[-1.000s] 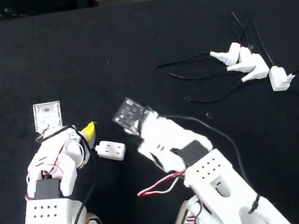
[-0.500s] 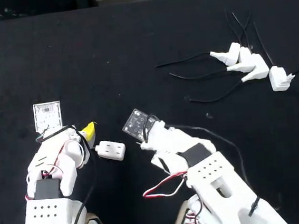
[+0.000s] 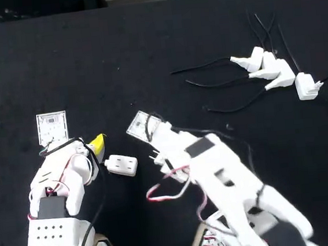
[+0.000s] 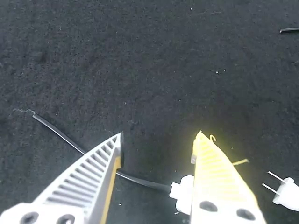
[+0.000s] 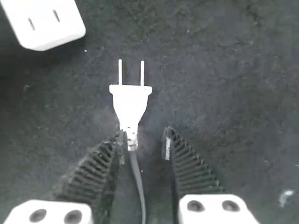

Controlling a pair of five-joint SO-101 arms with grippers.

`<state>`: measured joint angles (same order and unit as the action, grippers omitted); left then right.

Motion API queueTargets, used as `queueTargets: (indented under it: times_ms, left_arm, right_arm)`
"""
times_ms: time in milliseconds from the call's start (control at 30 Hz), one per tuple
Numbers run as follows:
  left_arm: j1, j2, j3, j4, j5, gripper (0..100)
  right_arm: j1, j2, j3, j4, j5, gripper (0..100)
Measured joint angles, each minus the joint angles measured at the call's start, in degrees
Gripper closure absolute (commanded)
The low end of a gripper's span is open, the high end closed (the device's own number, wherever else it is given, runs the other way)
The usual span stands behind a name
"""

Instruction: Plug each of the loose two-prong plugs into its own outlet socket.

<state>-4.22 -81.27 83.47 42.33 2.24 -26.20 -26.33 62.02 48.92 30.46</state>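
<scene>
Right gripper (image 5: 142, 140) sitting over the plug (image 5: 130, 100)
Jaws spread, straddling its cord end; socket (image 3: 121, 165) sits just left, lower middle of the overhead frame.

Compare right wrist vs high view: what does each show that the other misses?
Right wrist adds: the right tool open, ribbed fingers either side of the cord end of the white two-prong plug. High view adds: the cluster of white plugs with black cords, the flat white square circuit board, the left tool with its yellow finger. Shared: that plug and the white rectangular outlet block, prongs aimed at the block, not touching.
</scene>
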Motion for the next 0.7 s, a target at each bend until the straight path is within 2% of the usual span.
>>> queueTargets:
  times_ms: [267,700]
  left_arm:
    - [0.0,0.0,0.0,0.0,0.0,75]
    - [0.0,0.0,0.0,0.0,0.0,75]
  right_arm:
    - [-0.09,10.64,-5.36,0.09,0.18,87.8]
    - [0.0,5.54,-6.33,4.22,-2.99,87.5]
